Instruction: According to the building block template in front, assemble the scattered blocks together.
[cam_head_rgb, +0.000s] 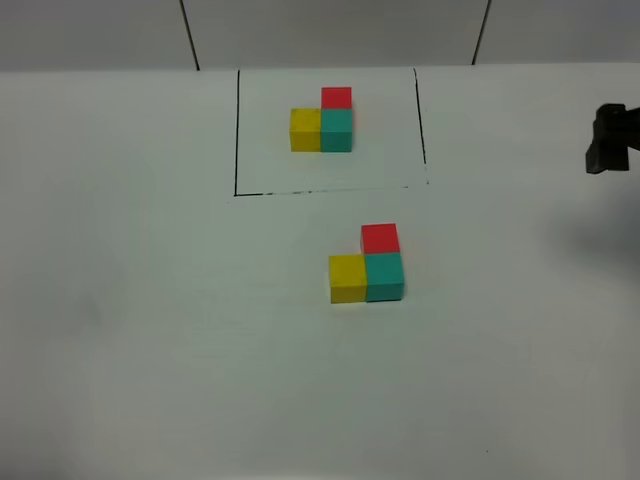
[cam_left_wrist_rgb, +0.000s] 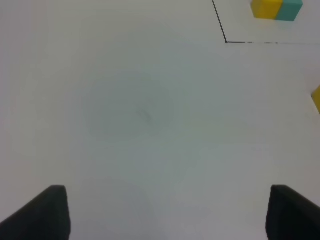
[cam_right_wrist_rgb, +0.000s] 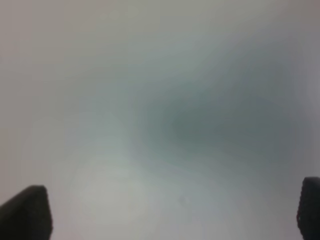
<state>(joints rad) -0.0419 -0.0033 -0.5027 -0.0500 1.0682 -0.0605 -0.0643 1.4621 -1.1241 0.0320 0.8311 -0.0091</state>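
The template (cam_head_rgb: 322, 125) is a yellow, teal and red L inside a thin black outline (cam_head_rgb: 237, 130) at the back of the table; its yellow and teal cubes (cam_left_wrist_rgb: 276, 9) show in the left wrist view. Nearer the front, the loose yellow cube (cam_head_rgb: 347, 278), teal cube (cam_head_rgb: 385, 276) and red cube (cam_head_rgb: 380, 238) touch in the same L. A sliver of the loose yellow cube (cam_left_wrist_rgb: 316, 98) shows at the left wrist view's edge. My right gripper (cam_head_rgb: 610, 138) hangs at the far right, open and empty. My left gripper (cam_left_wrist_rgb: 165, 212) is open over bare table, outside the exterior view.
The white table (cam_head_rgb: 150, 330) spreads bare around both block groups. A grey panelled wall (cam_head_rgb: 330, 30) runs behind its back edge.
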